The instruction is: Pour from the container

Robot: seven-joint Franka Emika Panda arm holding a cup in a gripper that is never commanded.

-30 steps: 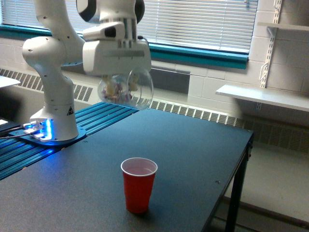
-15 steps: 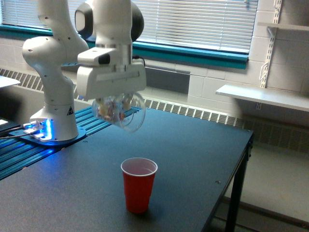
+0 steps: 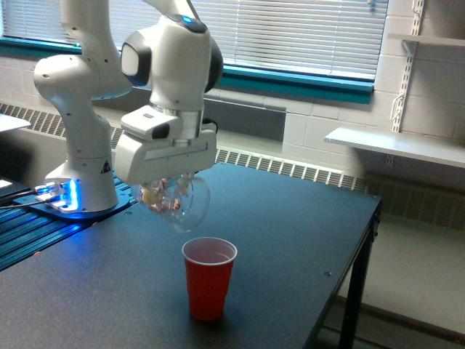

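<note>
Exterior view | table lay below the gripper | gripper clenched on the container, tilted, mouth down toward the red cup | risk: mouth sat off-centre of the rim, so small contents could spill past; light cup might tip.

Soft daylight enters through the window blinds; the picture is slightly grainy and soft throughout.

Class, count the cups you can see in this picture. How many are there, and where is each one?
2. The red cup stands upright on the black table. The clear container hangs tilted in the gripper, just above and to the exterior view's left of it.
</note>
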